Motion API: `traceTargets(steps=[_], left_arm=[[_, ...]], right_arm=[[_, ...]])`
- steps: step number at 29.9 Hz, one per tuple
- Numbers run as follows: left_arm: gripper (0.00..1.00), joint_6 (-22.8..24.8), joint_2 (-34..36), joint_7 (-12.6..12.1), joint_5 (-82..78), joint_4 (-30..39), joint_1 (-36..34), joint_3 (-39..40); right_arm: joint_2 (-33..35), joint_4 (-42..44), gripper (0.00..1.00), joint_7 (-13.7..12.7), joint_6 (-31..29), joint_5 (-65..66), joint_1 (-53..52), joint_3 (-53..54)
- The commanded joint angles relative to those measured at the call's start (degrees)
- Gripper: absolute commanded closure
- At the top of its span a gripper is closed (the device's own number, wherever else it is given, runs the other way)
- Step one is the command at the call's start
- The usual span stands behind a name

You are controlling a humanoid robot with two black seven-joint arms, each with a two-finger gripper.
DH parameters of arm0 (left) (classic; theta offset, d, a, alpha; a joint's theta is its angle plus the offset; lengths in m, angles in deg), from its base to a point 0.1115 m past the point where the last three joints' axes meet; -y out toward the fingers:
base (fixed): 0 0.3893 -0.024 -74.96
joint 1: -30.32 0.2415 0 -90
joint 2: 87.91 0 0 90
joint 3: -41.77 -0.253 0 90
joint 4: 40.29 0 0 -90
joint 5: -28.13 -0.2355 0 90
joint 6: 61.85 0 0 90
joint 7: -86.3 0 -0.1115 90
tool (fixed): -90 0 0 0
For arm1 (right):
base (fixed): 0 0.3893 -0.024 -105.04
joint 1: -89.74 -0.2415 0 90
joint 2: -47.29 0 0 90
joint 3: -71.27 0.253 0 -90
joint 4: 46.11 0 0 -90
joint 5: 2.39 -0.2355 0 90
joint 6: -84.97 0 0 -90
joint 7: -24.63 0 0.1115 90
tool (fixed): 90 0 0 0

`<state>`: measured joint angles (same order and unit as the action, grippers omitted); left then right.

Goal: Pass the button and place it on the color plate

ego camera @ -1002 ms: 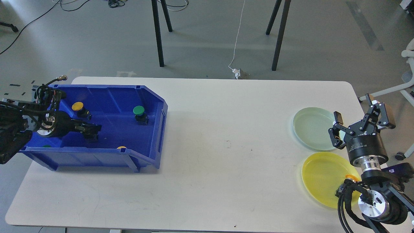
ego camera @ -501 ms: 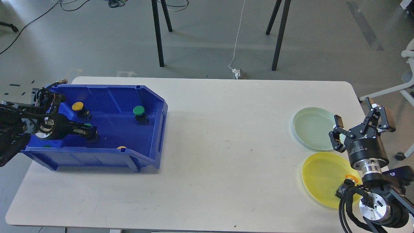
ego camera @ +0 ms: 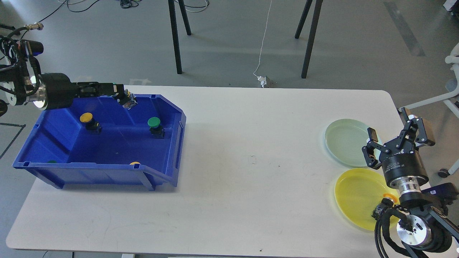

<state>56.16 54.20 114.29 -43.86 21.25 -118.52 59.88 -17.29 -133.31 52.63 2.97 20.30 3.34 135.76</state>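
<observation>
My left gripper (ego camera: pixel 123 95) is raised above the back rim of the blue bin (ego camera: pixel 172 143) and is shut on a button (ego camera: pixel 128 101). The button's dark and grey body hangs at the fingertips, and a little green shows on it. In the bin lie a yellow button (ego camera: pixel 86 118) and a green button (ego camera: pixel 154 123). Two more buttons show only as slivers behind the front wall. My right gripper (ego camera: pixel 394 135) is open and empty, at the right edge of the pale green plate (ego camera: pixel 344 141).
A small orange thing (ego camera: pixel 388 196) sits at the yellow plate's right rim, partly hidden by my right arm. The white table (ego camera: pixel 251 157) stretches between bin and plates. Black stand legs (ego camera: pixel 175 36) are on the floor behind the table and a white chair is to the right of it.
My left gripper has risen out of the bin with a button in it, up and to the back right. My right gripper has drifted slightly down and stays open.
</observation>
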Motion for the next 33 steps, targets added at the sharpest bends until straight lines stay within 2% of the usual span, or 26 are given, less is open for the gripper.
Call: traceTargets(steps=[1, 5, 12, 19, 24, 33], left_arm=[[0.96, 0.0, -1.1, 0.0, 9.9, 7.3, 0.5, 5.9], [0.96, 0.0, -12.0, 0.0, 16.0, 6.8, -0.1, 7.8], [0.96, 0.0, -28.8, 0.0, 14.7, -7.8, 1.2, 6.9], [0.95, 0.0, -30.5, 0.0, 14.6, -8.0, 2.2, 7.2], [0.95, 0.0, -30.3, 0.0, 14.6, -7.8, 2.3, 7.2], [0.95, 0.0, -30.2, 0.0, 14.6, -7.8, 2.2, 7.2]], right_arm=[[3.5, -4.2, 0.02, 0.0, 0.0, 3.0, -0.3, -2.4], [7.5, -10.9, 0.02, 0.0, 0.0, 3.6, 0.6, -4.2], [5.7, -12.0, 0.02, 0.0, -4.0, 2.9, 1.4, -6.5], [3.4, -9.8, 0.03, 0.0, -3.5, -1.6, -10.7, -16.3], [-0.4, -3.1, 0.03, 0.0, -3.5, -7.3, -22.0, -22.0], [-5.5, 4.8, 0.03, 0.0, -3.3, -7.5, -33.1, -29.9]])
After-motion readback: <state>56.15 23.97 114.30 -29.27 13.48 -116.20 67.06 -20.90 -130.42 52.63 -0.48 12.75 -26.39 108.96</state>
